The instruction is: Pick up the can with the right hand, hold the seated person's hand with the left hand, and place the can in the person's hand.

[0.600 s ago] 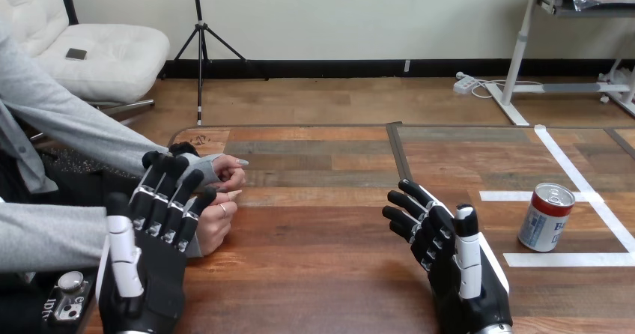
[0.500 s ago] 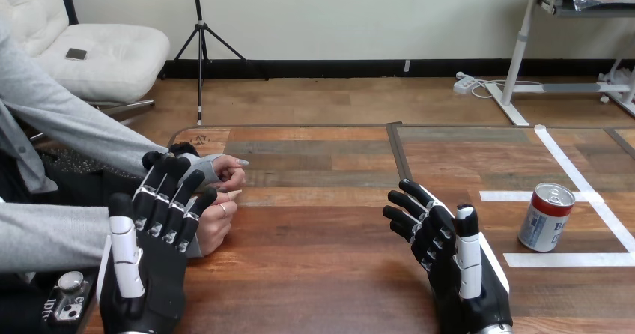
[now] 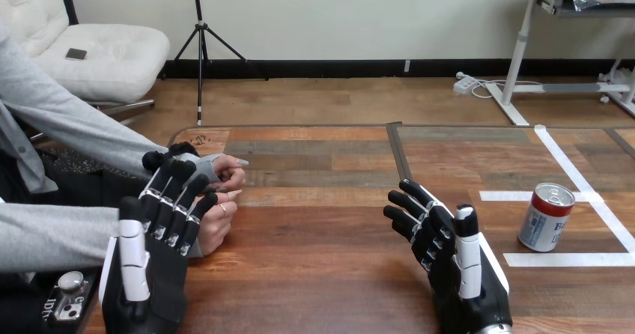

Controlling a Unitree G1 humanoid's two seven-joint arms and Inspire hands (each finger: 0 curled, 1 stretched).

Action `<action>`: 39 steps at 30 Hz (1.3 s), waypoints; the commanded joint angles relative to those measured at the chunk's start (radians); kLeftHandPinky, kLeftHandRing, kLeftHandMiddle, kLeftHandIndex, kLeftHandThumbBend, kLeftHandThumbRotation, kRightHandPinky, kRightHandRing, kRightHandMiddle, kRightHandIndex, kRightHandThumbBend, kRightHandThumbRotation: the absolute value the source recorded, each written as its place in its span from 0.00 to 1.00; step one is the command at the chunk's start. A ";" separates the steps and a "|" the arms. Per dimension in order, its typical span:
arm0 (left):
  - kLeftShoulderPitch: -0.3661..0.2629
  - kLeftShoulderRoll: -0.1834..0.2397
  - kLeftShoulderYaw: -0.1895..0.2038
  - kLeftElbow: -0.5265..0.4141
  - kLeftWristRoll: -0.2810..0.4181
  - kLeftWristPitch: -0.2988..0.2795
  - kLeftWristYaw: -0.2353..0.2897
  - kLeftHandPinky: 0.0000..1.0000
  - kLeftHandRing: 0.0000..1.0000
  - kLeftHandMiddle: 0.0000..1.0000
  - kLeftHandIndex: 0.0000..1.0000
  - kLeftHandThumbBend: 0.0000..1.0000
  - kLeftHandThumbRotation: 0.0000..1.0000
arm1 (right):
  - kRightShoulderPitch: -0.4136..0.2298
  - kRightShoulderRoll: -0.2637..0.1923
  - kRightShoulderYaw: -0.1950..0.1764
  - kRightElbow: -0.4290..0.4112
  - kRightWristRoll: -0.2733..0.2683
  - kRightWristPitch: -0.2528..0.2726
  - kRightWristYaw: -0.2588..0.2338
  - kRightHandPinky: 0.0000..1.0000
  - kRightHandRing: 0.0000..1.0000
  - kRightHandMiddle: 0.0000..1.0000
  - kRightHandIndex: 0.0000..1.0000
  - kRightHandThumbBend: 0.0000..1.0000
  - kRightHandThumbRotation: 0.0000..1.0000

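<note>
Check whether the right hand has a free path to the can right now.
Probably yes. The can stands upright on the table, off to the right of the right hand and apart from it, with only bare wood and flat white tape between them. The hand is open and holds nothing.

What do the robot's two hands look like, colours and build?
The left hand and the right hand are black machine hands of matching build, with jointed fingers banded black and white. Each thumb wears a long white shell with a black tip. A white shell edges each hand's outer side.
</note>
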 commanded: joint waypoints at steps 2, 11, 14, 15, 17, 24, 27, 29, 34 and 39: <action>-0.030 -0.012 -0.030 0.020 0.038 -0.055 0.013 0.82 0.87 0.87 0.84 0.72 0.84 | -0.068 -0.009 -0.004 -0.015 -0.005 -0.028 -0.013 0.93 0.85 0.87 0.87 0.89 1.00; -0.037 -0.005 -0.038 0.042 0.069 -0.089 0.029 0.86 0.89 0.87 0.84 0.71 0.87 | -0.070 -0.010 -0.001 -0.019 -0.002 -0.021 -0.008 0.92 0.86 0.86 0.87 0.89 1.00; -0.038 0.001 -0.045 0.045 0.076 -0.090 0.037 0.87 0.89 0.87 0.84 0.71 0.88 | -0.072 -0.012 -0.002 -0.020 0.000 -0.017 -0.006 0.92 0.86 0.86 0.87 0.89 1.00; -0.038 0.002 -0.047 0.046 0.077 -0.090 0.040 0.88 0.90 0.87 0.84 0.71 0.88 | -0.072 -0.012 -0.002 -0.020 0.000 -0.016 -0.005 0.92 0.86 0.86 0.87 0.89 1.00; -0.040 0.001 -0.048 0.047 0.077 -0.087 0.043 0.89 0.90 0.87 0.84 0.71 0.88 | -0.073 -0.014 -0.002 -0.022 0.000 -0.012 -0.005 0.92 0.86 0.86 0.87 0.88 1.00; -0.054 0.005 -0.049 0.054 0.071 -0.078 0.043 0.90 0.89 0.87 0.84 0.71 0.90 | -0.080 -0.019 -0.001 -0.020 0.001 -0.004 -0.003 0.91 0.86 0.87 0.87 0.87 1.00; -0.062 0.008 -0.048 0.062 0.062 -0.075 0.032 0.90 0.90 0.88 0.85 0.71 0.90 | -0.082 -0.022 0.000 -0.019 -0.002 -0.003 -0.002 0.91 0.86 0.87 0.87 0.86 1.00; -0.068 0.008 -0.046 0.068 0.056 -0.077 0.025 0.90 0.90 0.88 0.85 0.70 0.90 | -0.084 -0.023 0.001 -0.019 -0.004 -0.001 -0.002 0.90 0.86 0.87 0.87 0.86 1.00; -0.070 0.009 -0.049 0.064 0.069 -0.076 0.046 0.90 0.89 0.88 0.85 0.70 0.91 | -0.082 -0.024 0.005 -0.026 -0.019 0.003 -0.019 0.90 0.86 0.87 0.87 0.87 1.00; -0.070 0.008 -0.052 0.053 0.073 -0.065 0.059 0.90 0.90 0.88 0.84 0.70 0.91 | -0.084 -0.022 0.007 -0.031 -0.027 0.007 -0.031 0.90 0.86 0.87 0.87 0.87 1.00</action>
